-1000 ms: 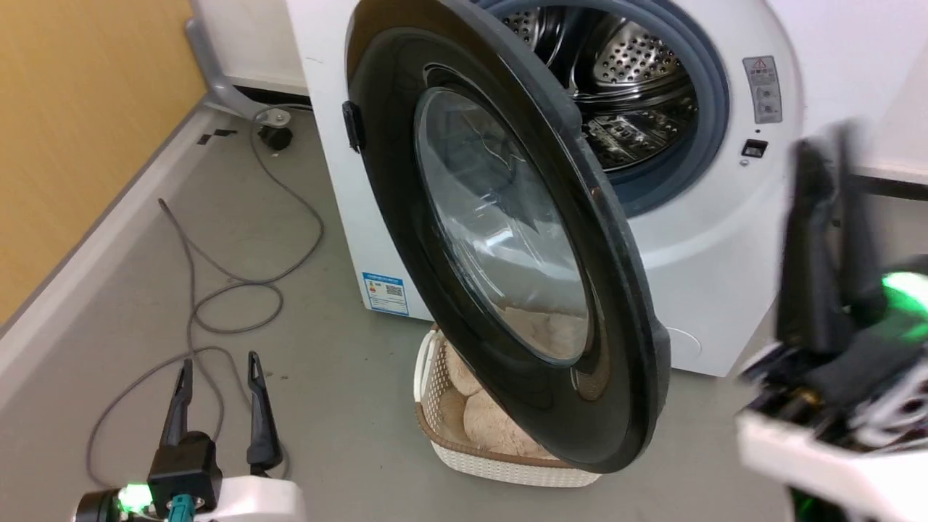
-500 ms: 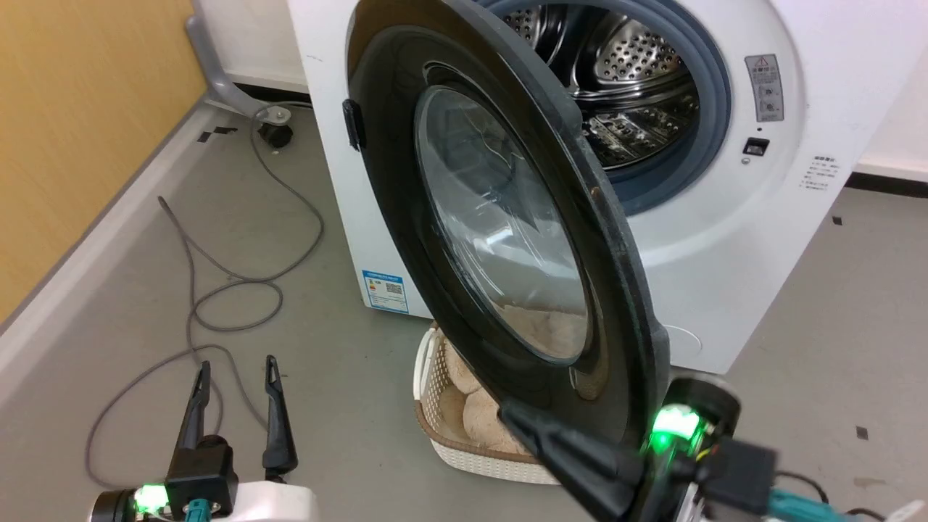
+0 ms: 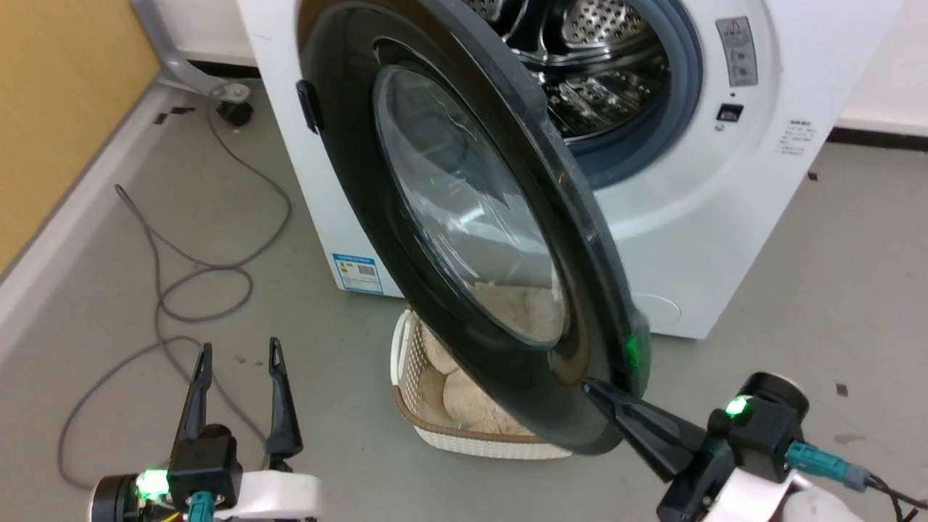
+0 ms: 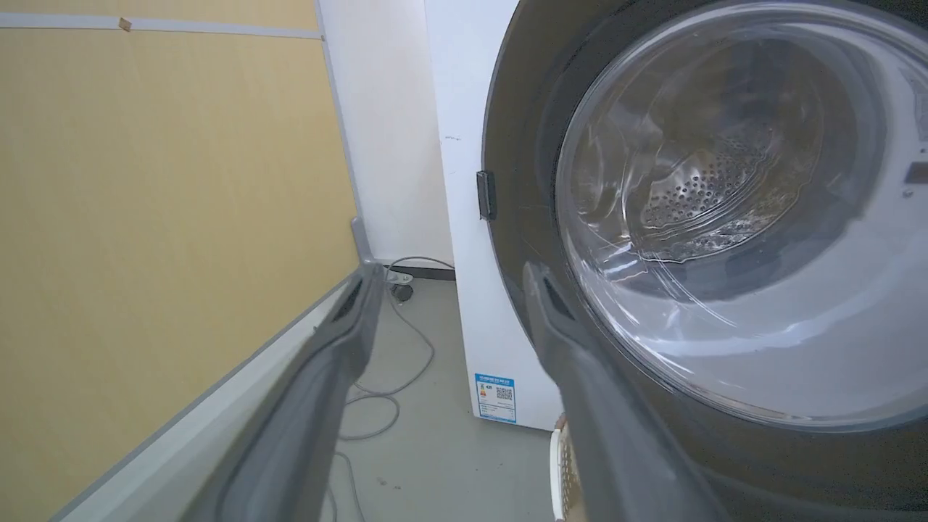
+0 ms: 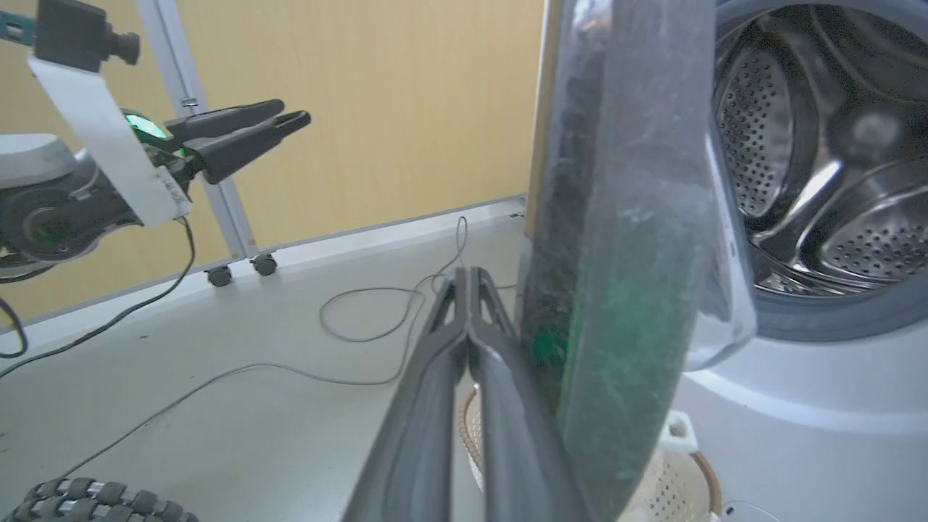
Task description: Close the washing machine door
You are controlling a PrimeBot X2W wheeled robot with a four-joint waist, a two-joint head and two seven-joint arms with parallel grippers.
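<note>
**Right end effector now at the door's free edge. Door itself hasn't moved.**

Right end effector [image 3: 591, 386] has swung down from high on the right of the washing machine door [image 3: 464, 217] to its lower rim. Fingers are pinched together, holding nothing. The tip is against or just beside the rim's outer face, contact unconfirmed. Door is still wide open, standing out from the washing machine [image 3: 725, 217], with the steel drum [image 3: 594, 43] exposed behind it and the basket [image 3: 471, 444] under it. The frame offset is head-camera shift, not door swing. Left end effector [image 3: 239, 346] sits well left of the door, fingers spread, empty. My read: approach done, closing push comes next.
</note>
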